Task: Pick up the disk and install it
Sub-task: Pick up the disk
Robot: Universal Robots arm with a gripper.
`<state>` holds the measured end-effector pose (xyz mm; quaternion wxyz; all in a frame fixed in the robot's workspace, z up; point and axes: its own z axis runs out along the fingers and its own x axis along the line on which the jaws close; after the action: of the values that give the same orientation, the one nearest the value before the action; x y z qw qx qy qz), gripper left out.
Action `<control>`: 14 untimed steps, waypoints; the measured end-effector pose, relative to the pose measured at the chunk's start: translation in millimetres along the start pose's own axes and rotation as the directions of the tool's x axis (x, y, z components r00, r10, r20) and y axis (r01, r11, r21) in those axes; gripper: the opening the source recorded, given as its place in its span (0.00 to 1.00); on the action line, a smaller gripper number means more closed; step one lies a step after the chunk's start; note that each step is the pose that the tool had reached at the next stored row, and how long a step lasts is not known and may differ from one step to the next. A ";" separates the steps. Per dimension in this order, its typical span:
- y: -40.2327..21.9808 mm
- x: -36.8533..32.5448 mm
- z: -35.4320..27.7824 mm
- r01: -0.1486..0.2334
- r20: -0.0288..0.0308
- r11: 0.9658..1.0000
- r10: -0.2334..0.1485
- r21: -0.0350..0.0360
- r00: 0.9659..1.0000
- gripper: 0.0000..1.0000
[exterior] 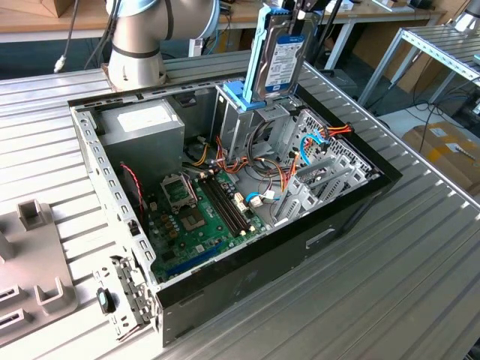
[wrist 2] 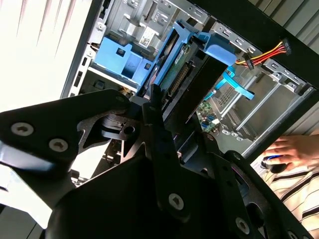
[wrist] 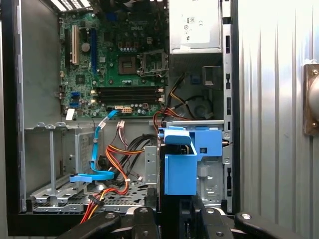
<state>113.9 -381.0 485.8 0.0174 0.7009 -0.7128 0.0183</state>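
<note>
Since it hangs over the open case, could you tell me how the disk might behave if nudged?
The disk looks a rigid metal slab, so probably stiff and heavy for its size. Held upright by one end, it may tilt if it catches the drive cage.

Ribbed metal tabletop [exterior: 420, 285] under me; wooden bench [exterior: 30, 22] beyond; metal rack [exterior: 442, 52], cardboard box [exterior: 446, 150] at exterior view's right.

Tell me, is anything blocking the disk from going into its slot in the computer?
Nothing visible blocks it. The tool holds the disk upright, right over the metal drive cage. A small blue bracket sits at the cage's top close beside the disk, not under it, and the orange cables lie off to the side.
</note>
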 end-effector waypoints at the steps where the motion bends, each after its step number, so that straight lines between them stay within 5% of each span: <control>1: -0.1 0.8 0.0 0.000 0.000 1.000 0.000 0.000 1.000 0.35; 14: -0.9 12.8 0.6 0.000 0.000 1.000 0.000 0.000 1.000 0.35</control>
<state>114.6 -393.8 485.8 0.0174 0.7009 -0.7128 0.0183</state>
